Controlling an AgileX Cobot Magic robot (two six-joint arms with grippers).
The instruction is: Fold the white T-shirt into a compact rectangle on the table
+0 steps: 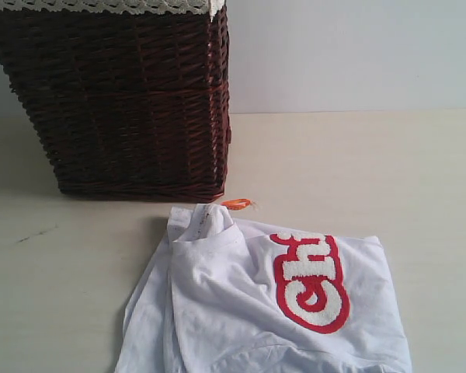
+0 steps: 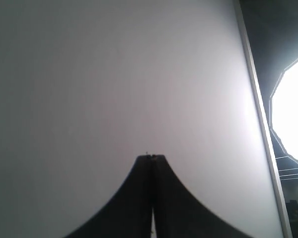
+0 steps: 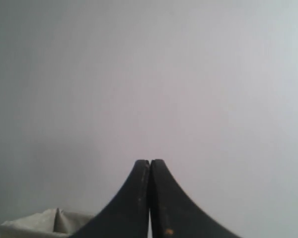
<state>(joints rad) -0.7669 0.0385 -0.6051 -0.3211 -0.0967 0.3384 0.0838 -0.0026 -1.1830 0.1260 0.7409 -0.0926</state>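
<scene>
A broad, flat table [image 1: 388, 171] of matte cream runs back to a plain pale wall [image 1: 349, 54]. On it stands a tall, boxy basket [image 1: 124, 101] of dark brown woven wicker, its rim edged with a white lace liner [image 1: 101, 6].

Just in front of the basket, off its right-hand corner, the T-shirt [image 1: 217, 311] lies on the table. It is soft white cotton, creased and loosely doubled over, with its collar end toward the basket but apart from it and its near part cut off by the picture's edge. Fuzzy white lettering [image 1: 311, 284] outlined in red runs sideways across the cloth.

A small orange tag [image 1: 237, 203] lies between the basket's base and the collar.

The left pincer [image 2: 151, 157] and right pincer [image 3: 150, 161], each a pair of smooth, black, curved fingers, are pressed tip to tip and hold nothing, each before a blank pale surface. Beside the right one shows a crumpled cream cloth [image 3: 39, 225], and what it belongs to cannot be told.
</scene>
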